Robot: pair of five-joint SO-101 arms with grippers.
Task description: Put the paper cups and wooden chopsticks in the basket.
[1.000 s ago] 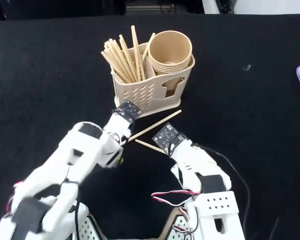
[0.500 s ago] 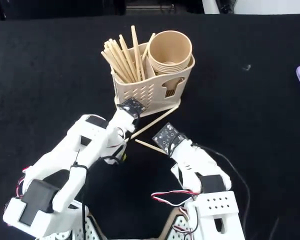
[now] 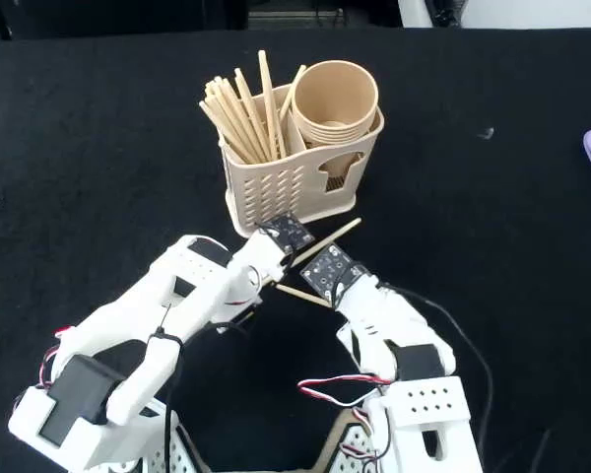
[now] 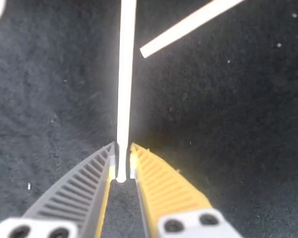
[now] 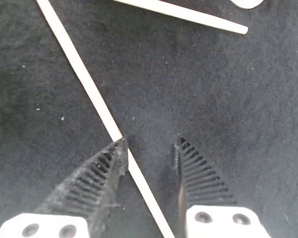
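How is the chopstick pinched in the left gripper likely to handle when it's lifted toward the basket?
Probably stiff: the chopstick runs dead straight out from the left gripper. Likely light, since it is so thin. It is pinched near one end between narrow fingertips, so it may pivot or slip if swung quickly toward the basket.

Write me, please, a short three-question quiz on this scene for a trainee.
1. True or false: the left gripper is shut on a chopstick.
2. The paper cups are: A crushed flat; B stacked in the basket; C upside down.
3. Fill in: the right gripper is ____ (open or shut).
Key: 1 true; 2 B; 3 open.
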